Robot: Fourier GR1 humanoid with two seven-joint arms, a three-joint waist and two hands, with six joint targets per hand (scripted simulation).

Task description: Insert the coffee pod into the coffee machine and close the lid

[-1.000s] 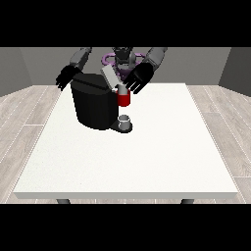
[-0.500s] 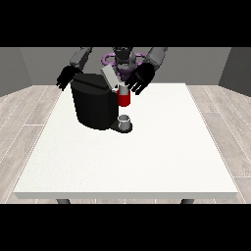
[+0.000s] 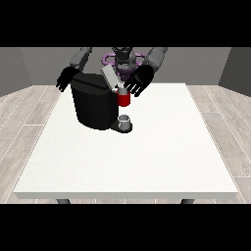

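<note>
The black coffee machine (image 3: 93, 105) stands on the table's back left part. Its grey lid (image 3: 110, 77) is tilted up and open. A red brewing head (image 3: 123, 99) juts from the machine's right side, with a small pale piece (image 3: 121, 88) on top that may be the coffee pod. The hand at the view's right (image 3: 139, 81) hovers just right of and above the red head, its fingers spread and pointing down towards it. The hand at the view's left (image 3: 65, 78) hangs behind the machine's left edge, fingers relaxed and holding nothing.
A small grey cup (image 3: 125, 121) sits on the machine's base below the red head. The white table (image 3: 147, 157) stretches wide in front of and to the right of the machine.
The hand at the view's right has shifted slightly down and towards the red head. The lid stays raised, and the other hand has barely moved.
</note>
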